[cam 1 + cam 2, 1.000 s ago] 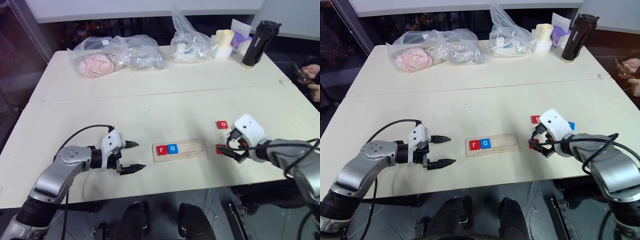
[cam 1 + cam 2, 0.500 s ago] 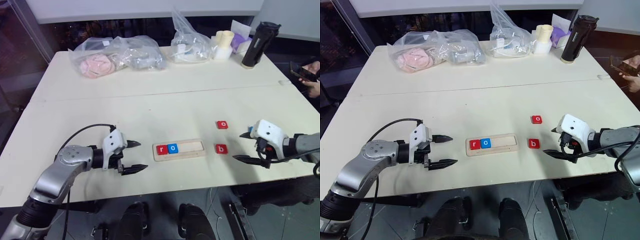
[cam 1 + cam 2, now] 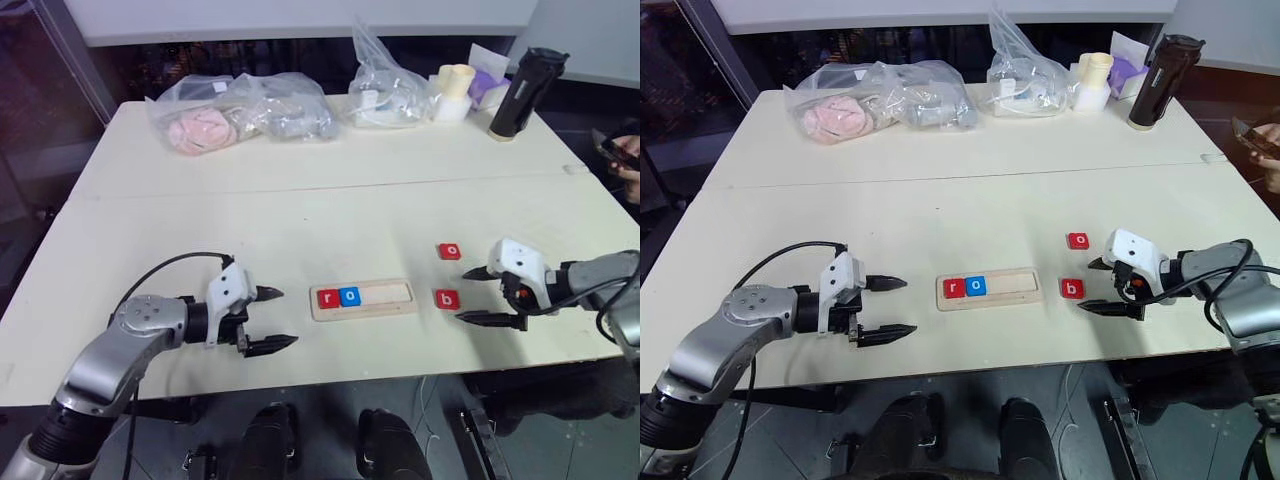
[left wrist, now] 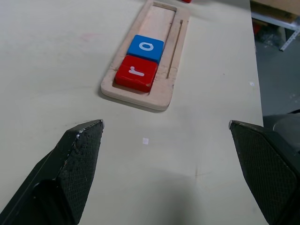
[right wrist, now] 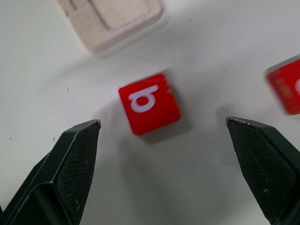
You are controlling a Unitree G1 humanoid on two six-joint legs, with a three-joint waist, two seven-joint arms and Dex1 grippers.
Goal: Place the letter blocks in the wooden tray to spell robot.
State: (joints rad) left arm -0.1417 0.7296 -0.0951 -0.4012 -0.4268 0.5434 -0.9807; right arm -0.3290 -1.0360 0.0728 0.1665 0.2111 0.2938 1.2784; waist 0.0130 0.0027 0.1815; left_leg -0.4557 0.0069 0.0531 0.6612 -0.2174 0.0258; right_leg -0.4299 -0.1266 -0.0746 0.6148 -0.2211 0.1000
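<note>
The wooden tray (image 3: 390,296) lies at the table's front middle. A red r block (image 3: 327,298) and a blue o block (image 3: 349,296) sit side by side at its left end. Right of the tray lies a red b block (image 3: 447,298) flat on the table, with a red o block (image 3: 450,251) just behind it. My right gripper (image 3: 465,296) is open immediately right of the b block, pointing at it without touching; the right wrist view has the b block (image 5: 149,103) between the fingers. My left gripper (image 3: 287,318) stays open and empty, left of the tray (image 4: 159,23).
Clear plastic bags (image 3: 235,110) with soft items, another bag (image 3: 390,90), stacked cups (image 3: 452,90) and a black bottle (image 3: 525,80) line the table's far edge. A person's hand holding a phone (image 3: 618,150) shows at the right edge.
My right gripper drew away to the right from over the b block, turned, and now points back at it from the right, leaving the block uncovered. The left gripper has kept still.
</note>
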